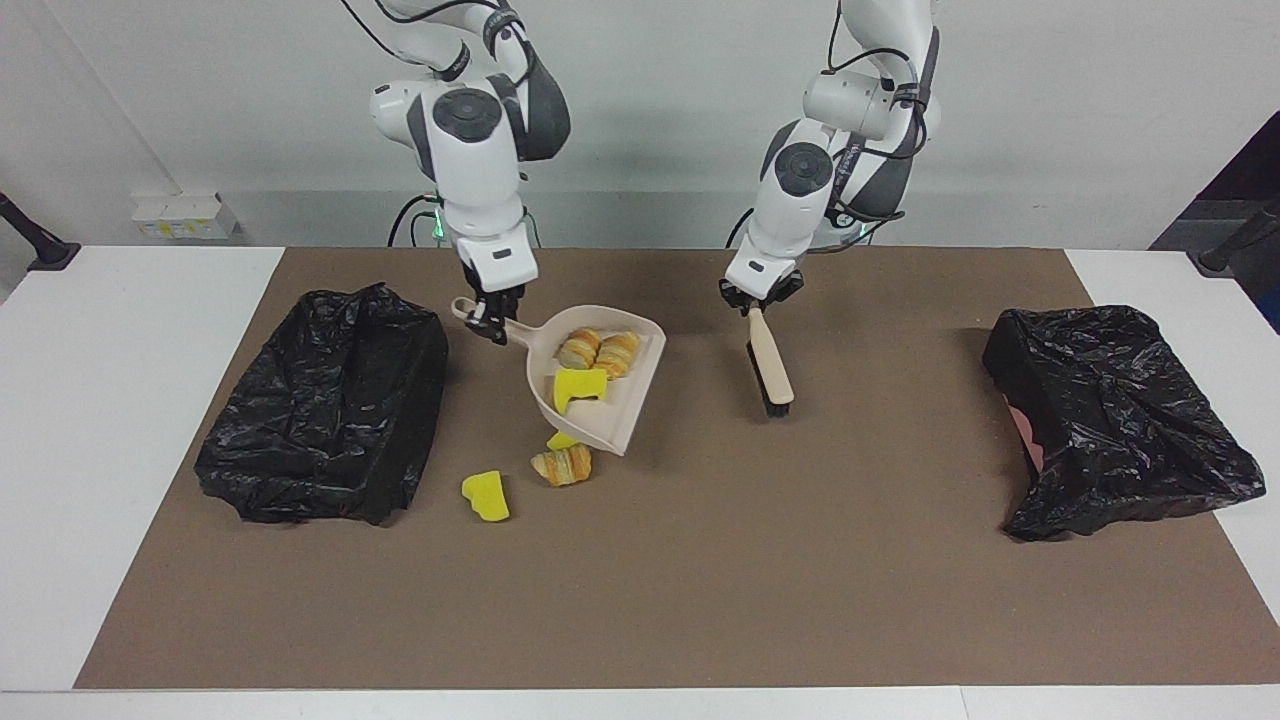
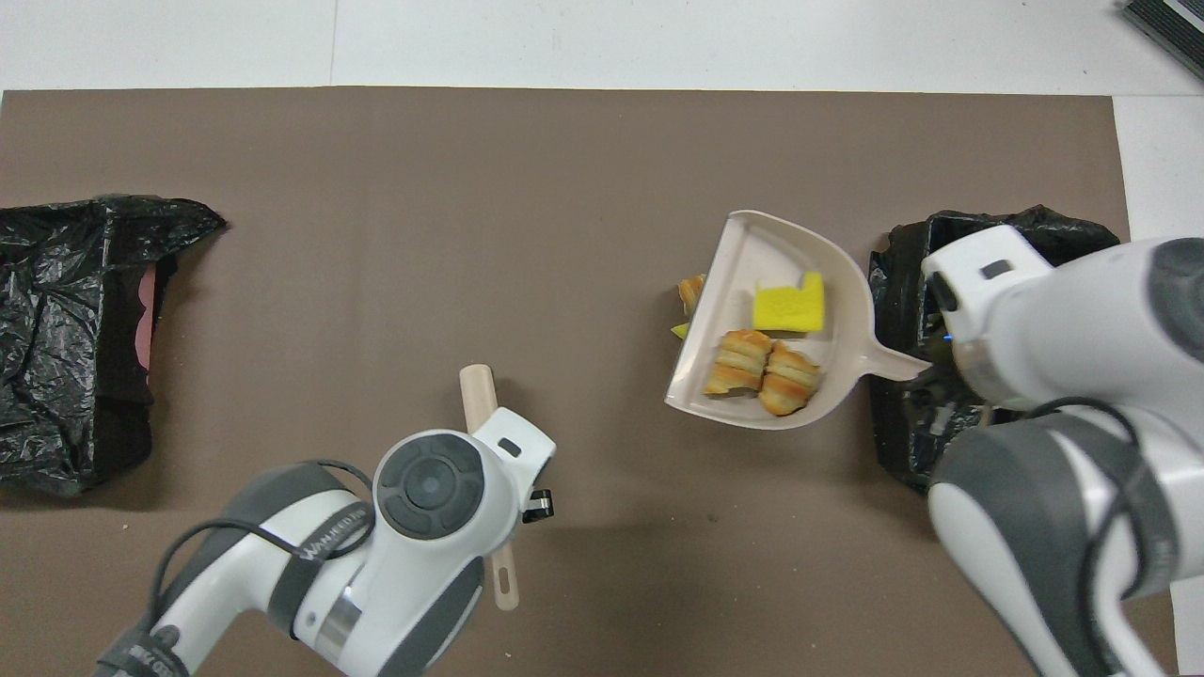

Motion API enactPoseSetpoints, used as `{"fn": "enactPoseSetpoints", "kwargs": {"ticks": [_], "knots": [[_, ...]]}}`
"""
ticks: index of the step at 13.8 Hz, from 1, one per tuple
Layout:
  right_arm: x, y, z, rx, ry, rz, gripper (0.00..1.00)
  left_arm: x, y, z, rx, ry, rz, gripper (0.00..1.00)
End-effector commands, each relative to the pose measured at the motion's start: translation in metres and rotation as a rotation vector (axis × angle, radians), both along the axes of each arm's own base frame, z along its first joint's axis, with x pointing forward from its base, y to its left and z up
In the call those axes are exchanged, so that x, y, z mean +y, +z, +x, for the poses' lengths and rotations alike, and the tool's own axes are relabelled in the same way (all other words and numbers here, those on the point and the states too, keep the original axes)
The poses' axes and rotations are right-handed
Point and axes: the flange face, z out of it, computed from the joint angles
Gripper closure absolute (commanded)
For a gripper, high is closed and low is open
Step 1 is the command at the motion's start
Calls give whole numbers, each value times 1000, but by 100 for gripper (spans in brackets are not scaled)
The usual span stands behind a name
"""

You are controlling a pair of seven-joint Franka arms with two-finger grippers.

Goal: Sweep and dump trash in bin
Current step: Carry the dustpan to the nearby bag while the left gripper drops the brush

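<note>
Right gripper (image 1: 487,322) clamped on dustpan (image 1: 612,400) handle, pan raised beside the bin (image 1: 325,440) at the right arm's end, carrying three trash pieces (image 1: 597,352). Left gripper (image 1: 756,305) grips brush (image 1: 770,370). Nothing dumped yet; loose trash (image 1: 485,496) left on the mat.

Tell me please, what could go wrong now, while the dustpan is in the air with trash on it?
1. The dustpan, held by its handle in the right gripper, is about level; its yellow sponge piece and two bread rolls could slide out before the black bin.
2. A yellow chunk and a croissant piece lie on the mat; they may be forgotten.
</note>
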Motion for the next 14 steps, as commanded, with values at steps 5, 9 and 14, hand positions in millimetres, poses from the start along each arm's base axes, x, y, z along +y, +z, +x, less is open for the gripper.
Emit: {"fn": "enactPoseSetpoints", "kwargs": {"ticks": [5,9,14], "knots": [[-233,16,-31,27,58,-52,100,-32,-28,-54,-76,-6,-27,100],[-258,17,-40,133,179,-325,100,-22,-28,-17,-75,47,-30,25],[-206,15,-16,219,479,-570,100,-5,7,46,-116,162,-70,0]]}}
